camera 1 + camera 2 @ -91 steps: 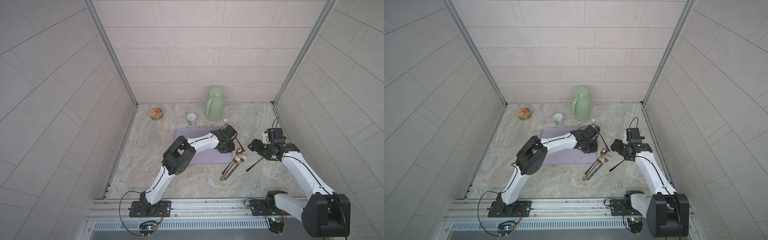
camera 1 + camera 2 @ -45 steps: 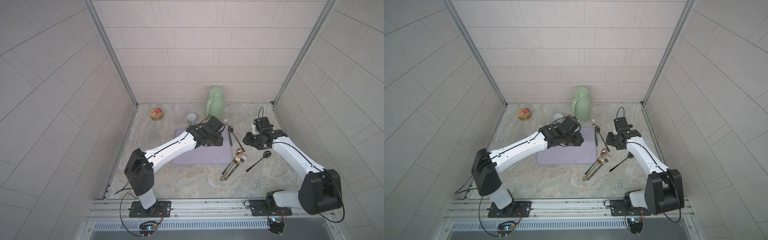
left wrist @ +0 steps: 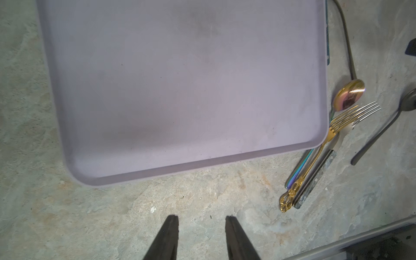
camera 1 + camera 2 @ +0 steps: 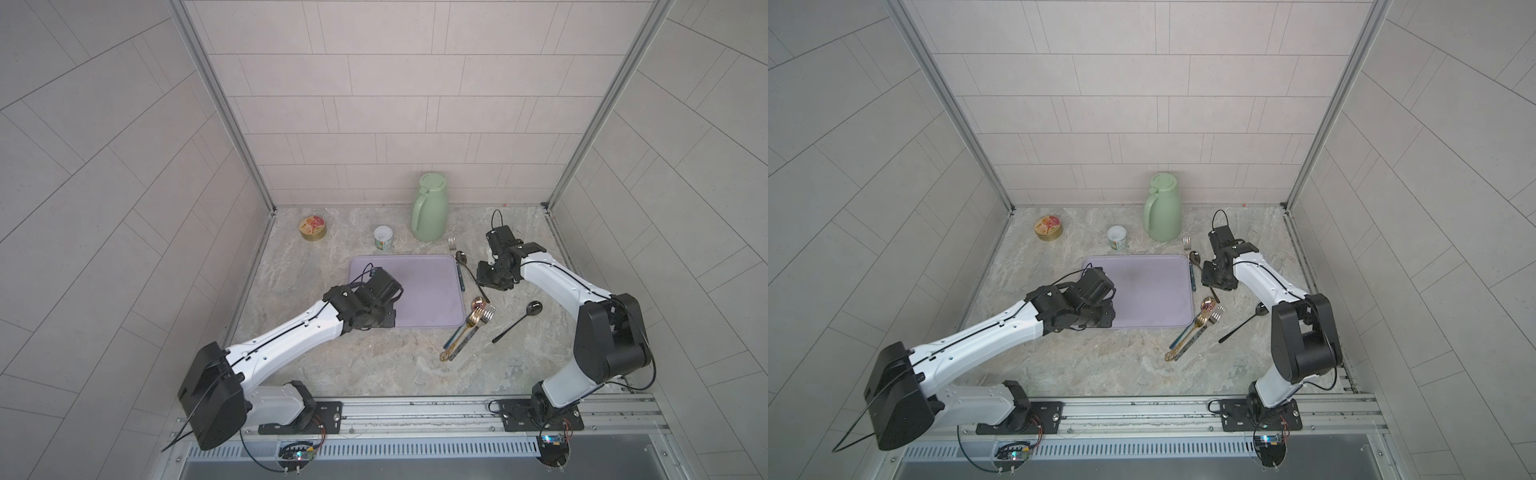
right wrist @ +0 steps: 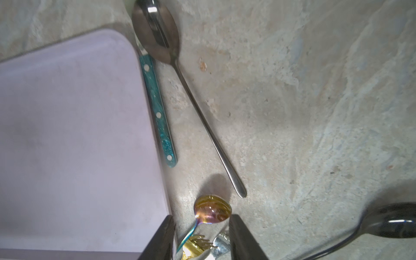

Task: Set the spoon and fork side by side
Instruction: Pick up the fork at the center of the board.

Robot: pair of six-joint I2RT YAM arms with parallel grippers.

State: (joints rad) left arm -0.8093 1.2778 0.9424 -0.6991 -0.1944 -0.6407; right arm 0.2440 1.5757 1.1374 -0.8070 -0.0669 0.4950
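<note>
Spoon (image 5: 155, 29) and fork (image 5: 158, 110) just ahead of the right claw (image 5: 201, 219) look light, stiff, slick; jaws apart, empty; I'd pinch mid-handle.

Three spoons (image 4: 533, 307), three forks (image 4: 469, 328), one lilac tray (image 4: 415, 291), one green jug (image 4: 430, 212), one small cup (image 4: 383, 237), one round tin (image 4: 312, 228)

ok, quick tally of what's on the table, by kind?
spoons: 3
forks: 3
tray: 1
jug: 1
tin: 1
cup: 1
Total: 10
</note>
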